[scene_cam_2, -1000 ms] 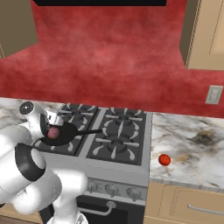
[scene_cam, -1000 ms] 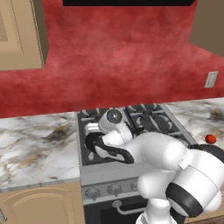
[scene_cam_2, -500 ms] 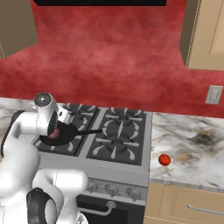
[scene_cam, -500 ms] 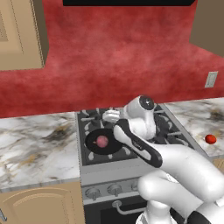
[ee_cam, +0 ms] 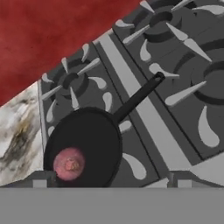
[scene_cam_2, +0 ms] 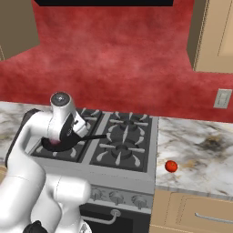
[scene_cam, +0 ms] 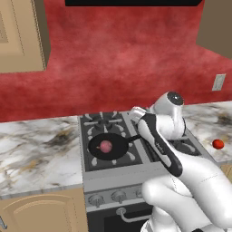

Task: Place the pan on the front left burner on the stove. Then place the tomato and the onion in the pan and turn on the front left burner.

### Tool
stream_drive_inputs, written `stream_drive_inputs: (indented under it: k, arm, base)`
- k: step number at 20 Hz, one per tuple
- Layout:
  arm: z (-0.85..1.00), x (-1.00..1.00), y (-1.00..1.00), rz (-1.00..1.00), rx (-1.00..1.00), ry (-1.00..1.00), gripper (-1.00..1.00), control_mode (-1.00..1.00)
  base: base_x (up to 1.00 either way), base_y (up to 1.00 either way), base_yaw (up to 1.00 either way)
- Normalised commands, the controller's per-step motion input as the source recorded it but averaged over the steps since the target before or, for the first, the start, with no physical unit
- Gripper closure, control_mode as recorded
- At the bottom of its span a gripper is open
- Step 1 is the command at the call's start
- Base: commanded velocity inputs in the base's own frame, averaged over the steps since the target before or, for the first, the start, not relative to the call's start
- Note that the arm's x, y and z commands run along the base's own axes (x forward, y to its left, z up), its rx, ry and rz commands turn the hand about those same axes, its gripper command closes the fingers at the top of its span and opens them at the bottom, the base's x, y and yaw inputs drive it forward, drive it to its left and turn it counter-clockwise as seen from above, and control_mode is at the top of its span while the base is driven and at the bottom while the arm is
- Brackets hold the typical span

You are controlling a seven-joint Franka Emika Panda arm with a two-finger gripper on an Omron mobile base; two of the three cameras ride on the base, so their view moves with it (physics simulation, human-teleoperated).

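Note:
The black pan sits on the front left burner of the stove, its handle pointing right. The pink-mauve onion lies inside it, also seen in the hand view as the onion in the pan. The red tomato rests on the counter right of the stove, and shows as the tomato in the right base view. My gripper hangs open and empty above the stove's middle, up and to the right of the pan; its fingertips stand wide apart.
A row of grey knobs runs along the stove front above the oven handle. Marble counter lies on both sides. The three other burners are bare. My white arm hides much of the pan in the right base view.
My hand has risen from the pan and swung up and to the right. The onion stays lying in the pan. The jaws stay open.

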Motion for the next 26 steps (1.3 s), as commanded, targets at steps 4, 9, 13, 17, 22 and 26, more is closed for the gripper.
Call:
stream_drive_inputs:
  k: [4,9,13,17,22,26]
  arm:
    - [0.33,-0.27,-0.61,-0.33,0.09,0.24,-1.00,-1.00]
    - [0.23,-0.22,-0.60,-0.29,0.05,0.17,-1.00,-1.00]
    - [0.11,-0.19,-0.61,-0.25,0.00,0.11,-1.00,-1.00]
    - [0.00,-0.21,-0.64,-0.20,0.00,0.09,-1.00,-1.00]
    - [0.00,-0.23,-0.67,-0.20,0.00,0.09,-1.00,-1.00]
    - [0.00,-0.23,-0.69,-0.18,0.00,0.09,-1.00,-1.00]
  base:
    - [0.00,0.00,0.00]
    - [0.00,0.00,0.00]
    - [0.00,0.00,0.00]
    - [0.00,0.00,0.00]
    - [0.00,0.00,0.00]
    - [0.00,0.00,0.00]
